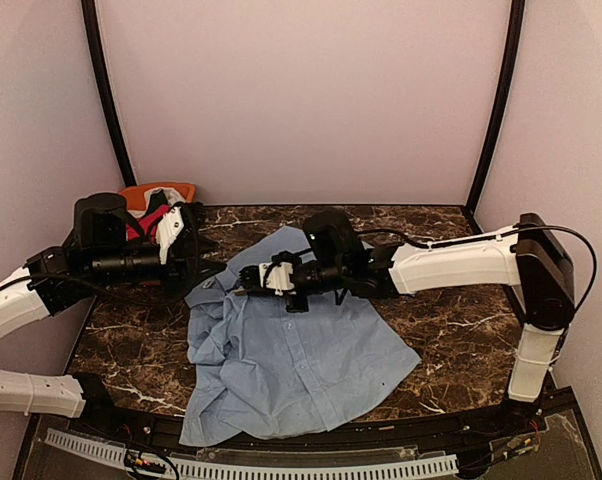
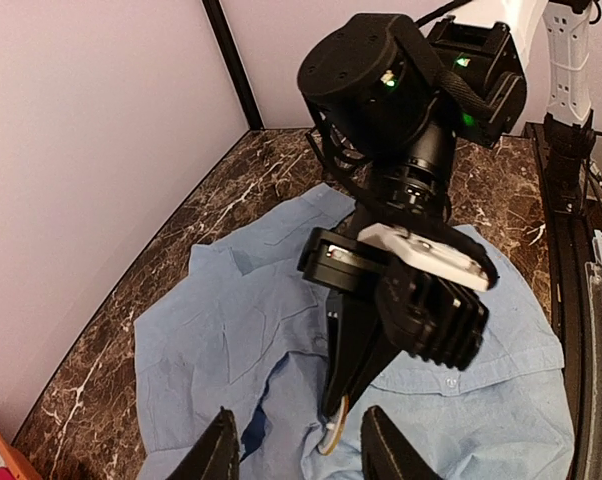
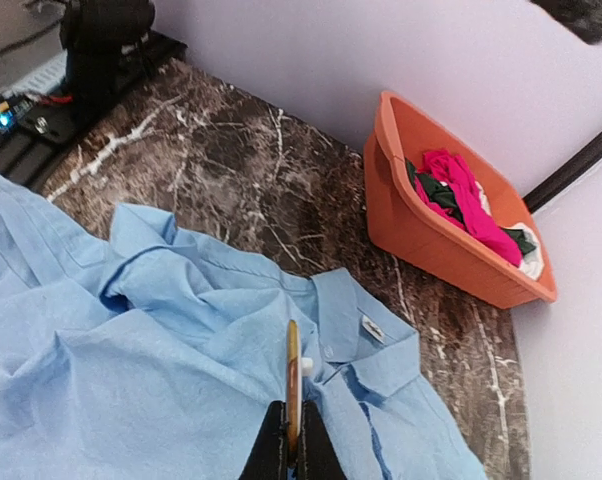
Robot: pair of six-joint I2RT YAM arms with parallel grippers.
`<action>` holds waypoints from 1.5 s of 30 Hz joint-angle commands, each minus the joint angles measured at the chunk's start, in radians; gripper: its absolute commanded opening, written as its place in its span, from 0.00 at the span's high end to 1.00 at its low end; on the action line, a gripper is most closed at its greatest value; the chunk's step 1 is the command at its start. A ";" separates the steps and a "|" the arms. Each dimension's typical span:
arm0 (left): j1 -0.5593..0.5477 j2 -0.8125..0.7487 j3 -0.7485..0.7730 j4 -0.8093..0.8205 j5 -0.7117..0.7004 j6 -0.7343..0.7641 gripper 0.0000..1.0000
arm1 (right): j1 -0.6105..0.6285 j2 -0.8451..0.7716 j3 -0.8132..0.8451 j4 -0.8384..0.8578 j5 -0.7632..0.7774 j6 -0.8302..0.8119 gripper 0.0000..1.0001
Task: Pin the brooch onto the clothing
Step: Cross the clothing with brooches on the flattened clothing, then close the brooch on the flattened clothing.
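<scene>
**Pinning not yet done, by the look of it**

My right hand is clamped on the brooch, its tip over the blue shirt beside the collar. My left hand hovers near, fingers apart and empty. The shirt lies rumpled on the bench. Piercing and fastening remain, I judge.

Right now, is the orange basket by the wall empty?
No, the orange basket holds a pink garment along with some dark and white clothes.

Shirt on table, basket behind.
</scene>
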 commanded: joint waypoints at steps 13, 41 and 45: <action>0.004 0.061 0.094 -0.186 0.059 0.178 0.56 | 0.169 -0.188 -0.373 0.557 0.635 -0.431 1.00; -0.026 0.095 -0.059 0.054 0.144 0.804 0.49 | 0.317 -0.268 -0.460 0.850 0.806 -0.791 1.00; -0.044 0.119 -0.064 0.136 0.129 0.823 0.55 | 0.319 -0.283 -0.470 0.828 0.790 -0.743 1.00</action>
